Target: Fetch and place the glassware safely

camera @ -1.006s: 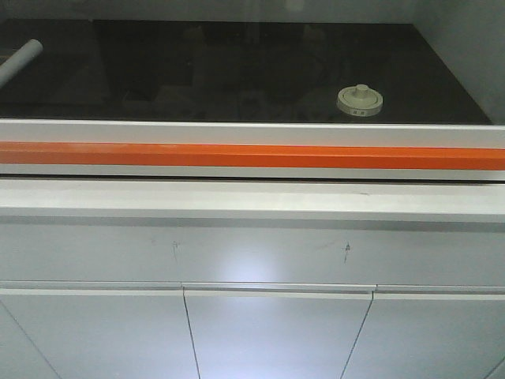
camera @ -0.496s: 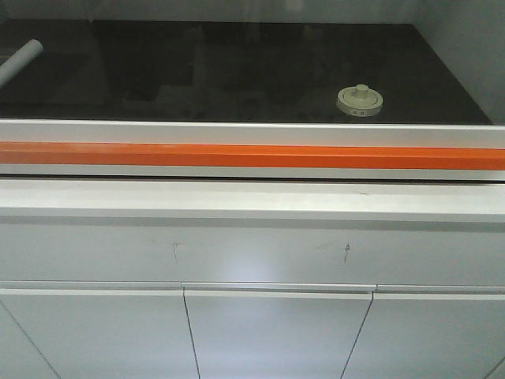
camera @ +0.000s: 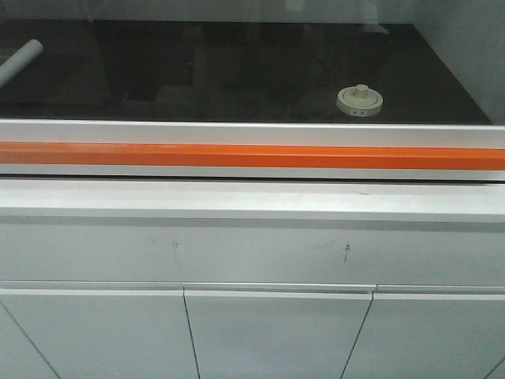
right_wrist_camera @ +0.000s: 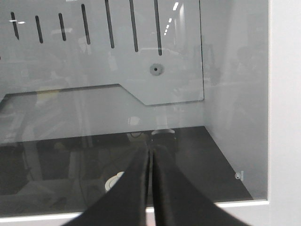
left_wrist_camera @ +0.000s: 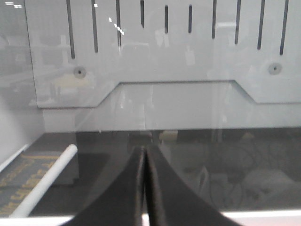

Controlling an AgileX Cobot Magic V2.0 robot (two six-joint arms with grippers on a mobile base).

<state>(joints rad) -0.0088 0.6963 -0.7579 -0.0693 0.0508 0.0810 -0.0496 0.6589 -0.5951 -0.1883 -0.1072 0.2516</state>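
Dim, soft, grainy pictures. A pale glare patch has faded from the cabinet front [camera: 245,264], and the dark counter [camera: 237,71] and glass pane [left_wrist_camera: 235,165] carry hazy reflections — wrist views look washed-out.

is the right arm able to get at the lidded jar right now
Probably not yet. The jar sits on the dark worktop behind what looks like a closed glass pane, judging by reflections, and the right gripper, shut, is on the near side of it.
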